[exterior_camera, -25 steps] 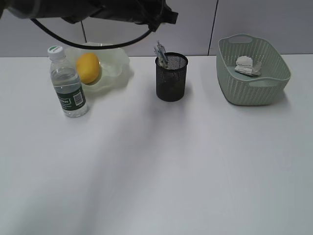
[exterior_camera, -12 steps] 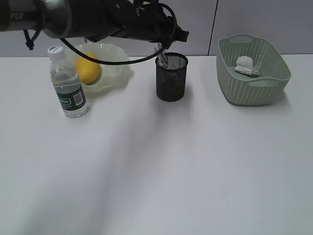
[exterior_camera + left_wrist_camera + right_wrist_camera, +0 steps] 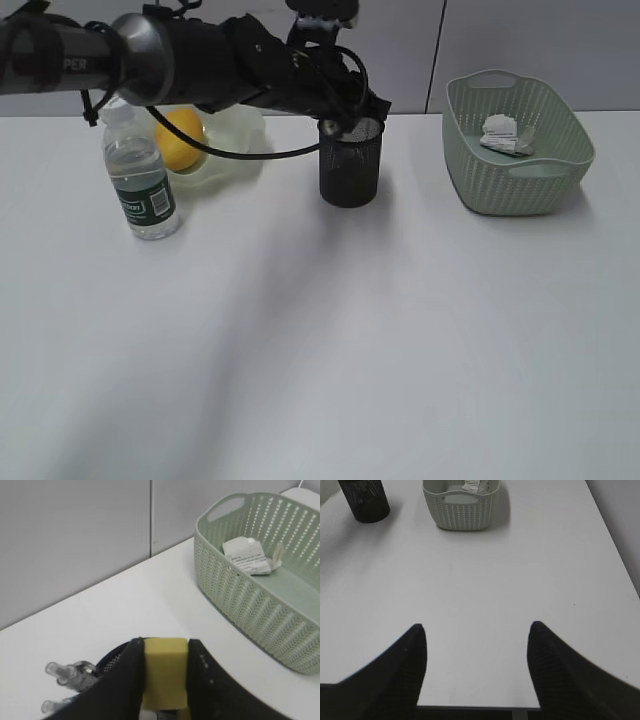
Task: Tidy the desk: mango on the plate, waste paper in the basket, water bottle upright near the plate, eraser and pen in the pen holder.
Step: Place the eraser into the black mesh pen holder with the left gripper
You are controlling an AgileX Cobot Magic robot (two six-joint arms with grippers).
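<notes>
The left gripper point(image 3: 165, 680) is clamping a yellow rectangular eraser point(image 3: 165, 675) over the black mesh cylindrical pen holder point(image 3: 350, 165), which is standing near the white desk's point(image 3: 350, 350) far edge and already containing clear-capped pens point(image 3: 67, 672). The right gripper point(image 3: 475, 650) is hanging with its jaws apart and nothing between them, above the desk's near edge. The crumpled printed waste paper point(image 3: 505, 135) is lying in the sage-green woven-pattern basket point(image 3: 520, 185). The yellow-orange mango point(image 3: 180, 140) is sitting in the translucent wavy-rimmed plate point(image 3: 240, 135), beside the upright clear water bottle point(image 3: 140, 180).

Your table point(image 3: 400, 350), left to right:
Water bottle point(image 3: 139, 172) before plate point(image 3: 240, 140) holding mango point(image 3: 180, 140); pen holder point(image 3: 350, 165) centre; waste paper point(image 3: 505, 135) in basket point(image 3: 520, 185) right.
</notes>
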